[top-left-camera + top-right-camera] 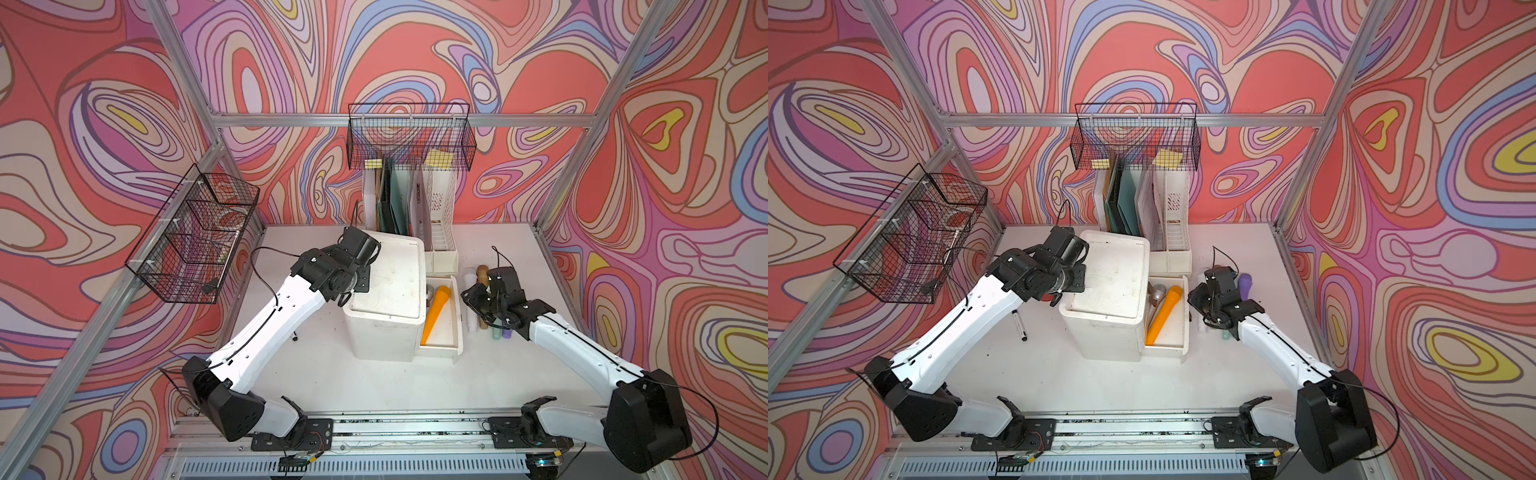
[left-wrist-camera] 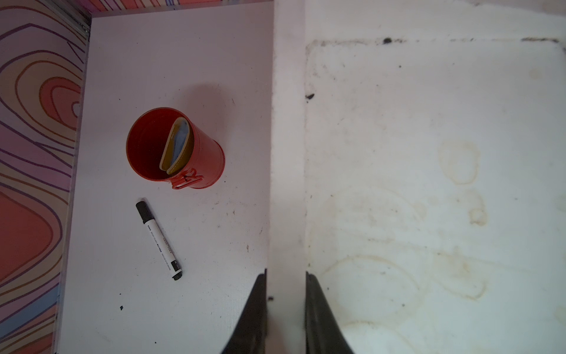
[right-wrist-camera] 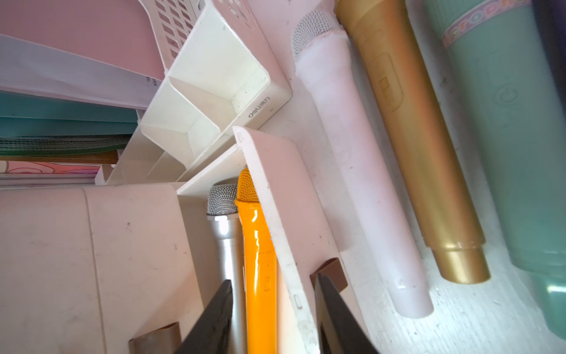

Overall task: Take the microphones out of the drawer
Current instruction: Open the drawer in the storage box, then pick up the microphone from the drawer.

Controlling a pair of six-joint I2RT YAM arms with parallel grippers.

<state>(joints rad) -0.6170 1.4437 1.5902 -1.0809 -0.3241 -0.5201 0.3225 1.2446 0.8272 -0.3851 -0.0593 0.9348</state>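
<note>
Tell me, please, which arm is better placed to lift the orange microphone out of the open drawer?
Right. The right gripper is open beside the drawer, its jaws framing the orange microphone in its wrist view. The left gripper is clamped on the cabinet rim, opposite the drawer.

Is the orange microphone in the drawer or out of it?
In: the orange microphone lies inside the open drawer, beside a silver microphone.
</note>
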